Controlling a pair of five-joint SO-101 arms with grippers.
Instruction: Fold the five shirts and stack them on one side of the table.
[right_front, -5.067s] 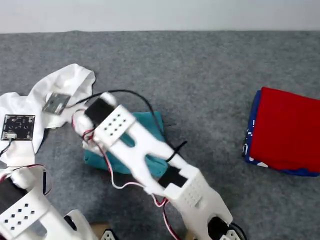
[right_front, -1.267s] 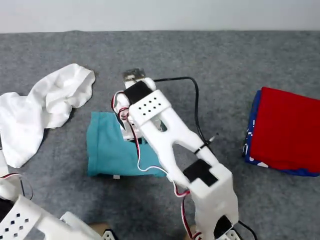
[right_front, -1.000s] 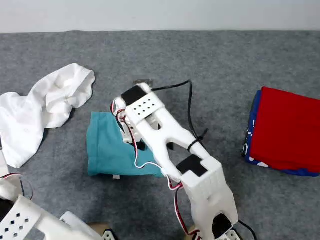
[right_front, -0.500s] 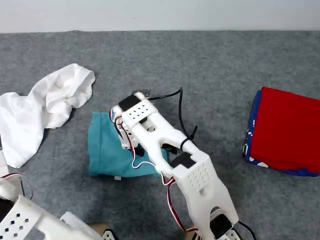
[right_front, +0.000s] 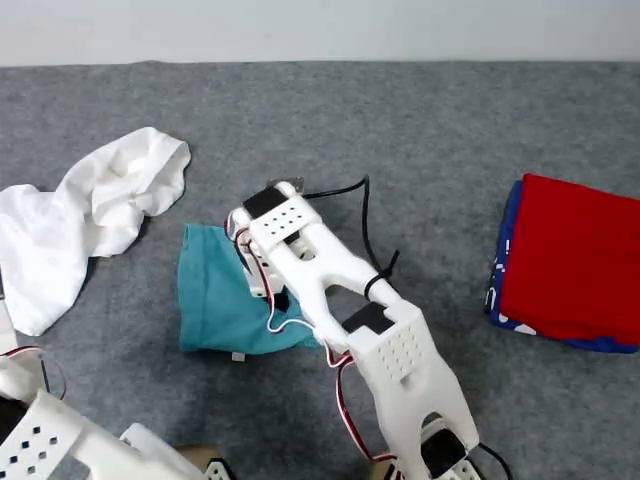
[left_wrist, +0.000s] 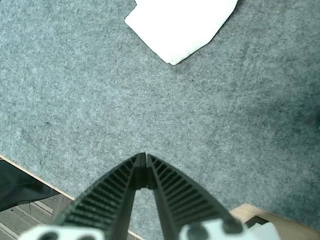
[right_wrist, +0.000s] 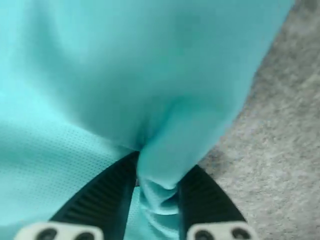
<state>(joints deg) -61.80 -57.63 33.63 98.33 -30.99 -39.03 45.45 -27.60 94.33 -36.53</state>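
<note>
A teal shirt (right_front: 215, 305) lies partly folded on the grey mat at centre left. My right gripper (right_wrist: 160, 167) is shut on a bunched fold of the teal shirt (right_wrist: 150, 75) at its right edge, under the right arm's wrist (right_front: 280, 225). A crumpled white shirt (right_front: 90, 215) lies at the far left. A folded red shirt (right_front: 575, 255) rests on a folded blue one (right_front: 500, 285) at the right edge. My left gripper (left_wrist: 145, 159) is shut on nothing, above bare mat near a corner of the white shirt (left_wrist: 182, 25).
The left arm's body (right_front: 40, 430) sits at the front left corner. The grey mat (right_front: 400, 130) is bare at the back and between the teal shirt and the stack. The wooden table edge (left_wrist: 250, 212) lies close under my left gripper.
The right arm drew back toward the front and came down on the teal shirt's right edge, closing on it; that edge is now bunched. The left arm withdrew from the white shirt earlier.
</note>
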